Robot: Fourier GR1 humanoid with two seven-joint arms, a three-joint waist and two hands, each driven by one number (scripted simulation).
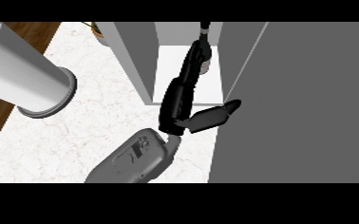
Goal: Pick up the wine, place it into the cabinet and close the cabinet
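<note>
Fingers [184, 88] straight against wine bottle [202, 57] in cabinet [133, 61], thumb [217, 114] splayed wide

Reaching into the open cabinet [139, 66] with the left hand [176, 108], fingers [187, 76] stretched alongside the wine [204, 42], thumb splayed toward the door [294, 99].

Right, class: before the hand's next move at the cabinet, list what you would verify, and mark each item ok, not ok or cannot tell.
1. Wine inside the cabinet, on its shelf: ok.
2. Wine upright, neck up: ok.
3. Left hand clear of the wine: cannot tell; its fingers lie straight alongside the wine, thumb spread.
4. Hand out of the cabinet: not ok; the fingers reach inside.
5. Door shut: not ok; it stands open.
</note>
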